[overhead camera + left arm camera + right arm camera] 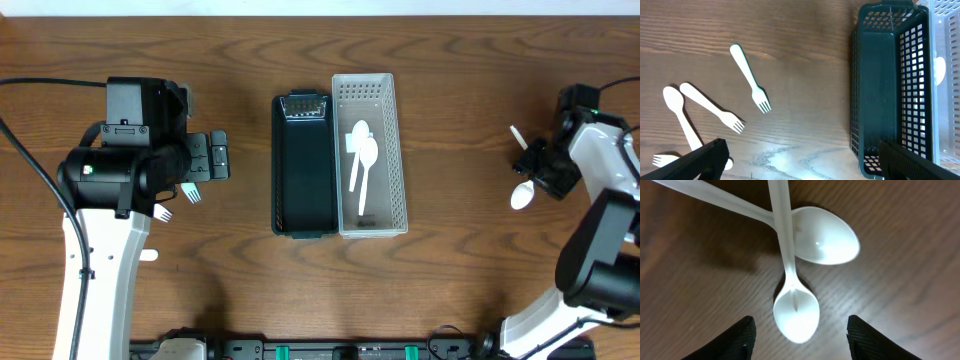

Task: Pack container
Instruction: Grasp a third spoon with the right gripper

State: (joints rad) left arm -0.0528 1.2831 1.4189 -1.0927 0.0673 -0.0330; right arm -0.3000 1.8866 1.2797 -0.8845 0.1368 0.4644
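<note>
Left gripper (802, 152) is hovering over the wood table (805, 60), jaws sitting wide apart and gripping nothing. White plastic forks (712, 107) are lying loose on the wood ahead of it and toward its left finger (707, 160), with one handle running under that finger's edge; can't tell if they're touching. The dark mesh basket (857, 90) is sitting ahead on the side of its right finger (915, 165), long side running away from the tool. The white mesh basket (372, 92) is butting against the dark one's far side and is holding two spoons (362, 160). Right gripper (800, 335) is hanging low over the table, well apart from both baskets, jaws also spread and clamping nothing. The near spoon (795, 305) is lying bowl-up with its bowl sitting right between the fingertips, and its handle is running straight away from the tool. The far spoon (827, 237) is lying just beyond, bowl toward the right finger, and the near handle is crossing over its handle.
</note>
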